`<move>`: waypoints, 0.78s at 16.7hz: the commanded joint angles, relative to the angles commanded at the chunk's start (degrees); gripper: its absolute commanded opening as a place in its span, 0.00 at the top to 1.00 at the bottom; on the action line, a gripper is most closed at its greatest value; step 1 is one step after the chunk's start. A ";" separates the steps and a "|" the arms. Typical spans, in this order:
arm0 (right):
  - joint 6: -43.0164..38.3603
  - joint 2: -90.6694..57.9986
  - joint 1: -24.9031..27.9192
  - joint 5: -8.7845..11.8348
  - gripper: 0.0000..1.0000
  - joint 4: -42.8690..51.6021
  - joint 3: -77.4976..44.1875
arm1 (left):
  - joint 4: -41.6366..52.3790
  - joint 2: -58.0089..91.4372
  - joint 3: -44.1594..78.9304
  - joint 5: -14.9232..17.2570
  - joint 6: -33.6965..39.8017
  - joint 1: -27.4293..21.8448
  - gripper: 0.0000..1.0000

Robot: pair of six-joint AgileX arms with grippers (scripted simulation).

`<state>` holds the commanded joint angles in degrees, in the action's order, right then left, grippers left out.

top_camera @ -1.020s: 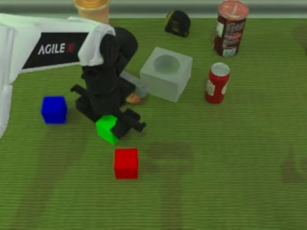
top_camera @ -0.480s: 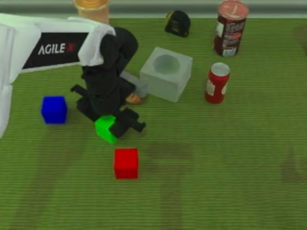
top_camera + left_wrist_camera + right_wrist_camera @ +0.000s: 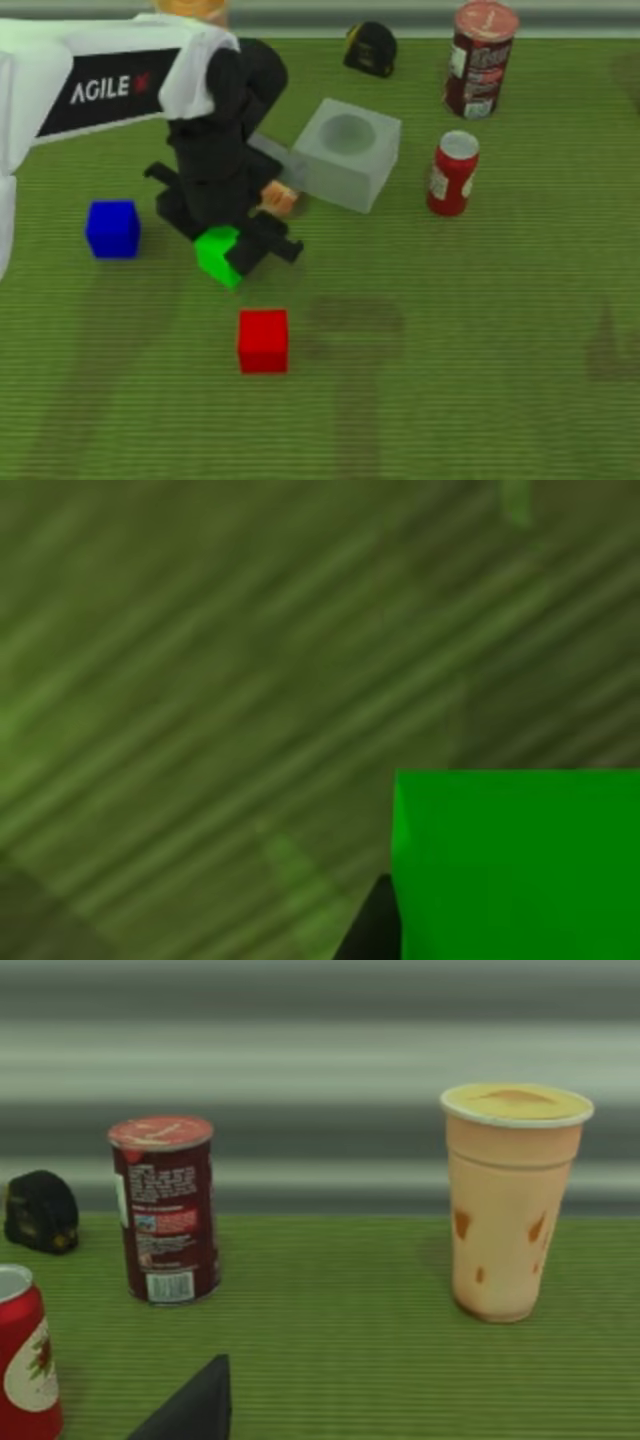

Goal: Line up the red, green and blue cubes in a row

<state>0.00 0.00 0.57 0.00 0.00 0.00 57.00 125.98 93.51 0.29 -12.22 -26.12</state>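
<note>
My left gripper is shut on the green cube, left of the table's middle. In the left wrist view the green cube fills the corner, pressed against one dark finger, with the mat beneath. The blue cube rests on the mat to the left of the gripper. The red cube lies nearer the front, a little right of the green one. My right arm is out of the top view; its wrist view shows one dark fingertip, with the soda can, canister, tape measure and orange cup in sight.
Behind the gripper stands a grey block with a round hollow, with a small grey and orange object at its side. A red soda can, a dark red canister, a black tape measure and an orange cup stand farther back.
My left gripper has carried the green cube a short way back and left, away from the red cube. The blue and red cubes have stayed put.
</note>
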 joint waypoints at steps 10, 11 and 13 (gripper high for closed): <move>0.00 0.00 0.00 0.00 0.00 0.00 0.00 | 9.39 -3.09 6.07 -0.08 0.19 0.48 1.00; 0.00 0.00 0.00 0.00 0.00 0.00 0.00 | 9.46 -3.06 6.20 -0.08 0.85 0.16 1.00; 0.00 0.00 0.00 0.00 0.00 0.00 0.00 | 9.78 -2.91 6.71 -0.10 4.02 -1.18 1.00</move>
<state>0.00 0.00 0.57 0.00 0.00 0.00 66.79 123.07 100.21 0.19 -8.20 -27.30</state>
